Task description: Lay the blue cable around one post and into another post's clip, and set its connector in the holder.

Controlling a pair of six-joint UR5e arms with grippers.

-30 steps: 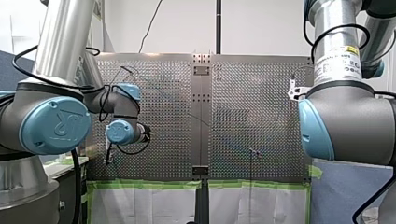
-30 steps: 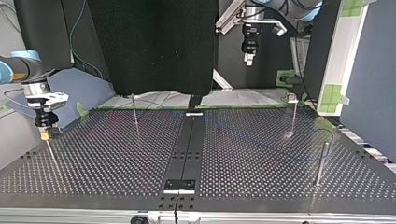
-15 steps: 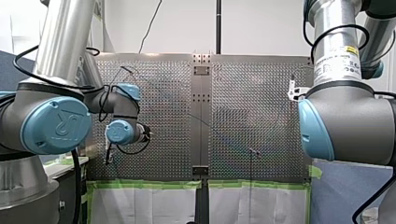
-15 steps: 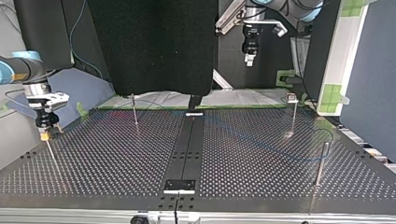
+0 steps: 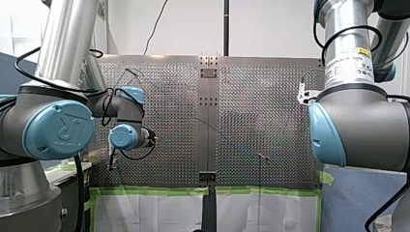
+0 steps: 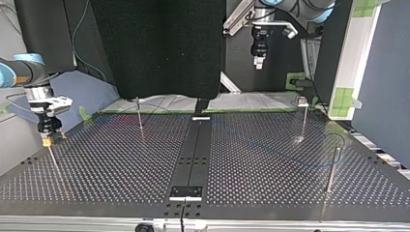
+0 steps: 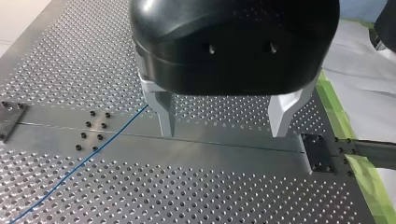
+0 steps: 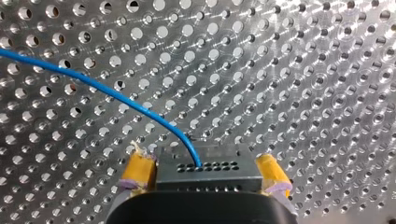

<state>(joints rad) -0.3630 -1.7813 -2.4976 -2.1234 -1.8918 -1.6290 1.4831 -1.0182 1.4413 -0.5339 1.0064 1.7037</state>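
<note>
Gripping the black connector (image 8: 208,170) between its yellow pads (image 8: 137,170), my right end effector (image 8: 204,173) is closed firmly on it, and the blue cable (image 8: 116,100) leaves the connector's face and curves away over the perforated surface (image 6: 121,164). Over the last second this end effector (image 6: 47,133) has crept only slightly, toward the top view's right and a touch lower. It hangs just above a thin post (image 6: 53,159) near the surface's edge at that view's left. My judgement is that the connector is being carried slowly and none of the routing is done yet.

My left end effector (image 7: 224,114) has not moved. Its metal fingers (image 7: 163,112) are spread wide with nothing between them, and it sits high above the far side of the surface. The cable (image 7: 70,170) runs loose across the surface below it.

As for places meant to receive something, the clip (image 6: 302,101) on top of the post (image 6: 303,121) at the top view's right looks empty. A faint blue line lies flat on the surface near that post's foot. I cannot tell which fixture is the connector's holder, and the connector is in no fixture.
</note>
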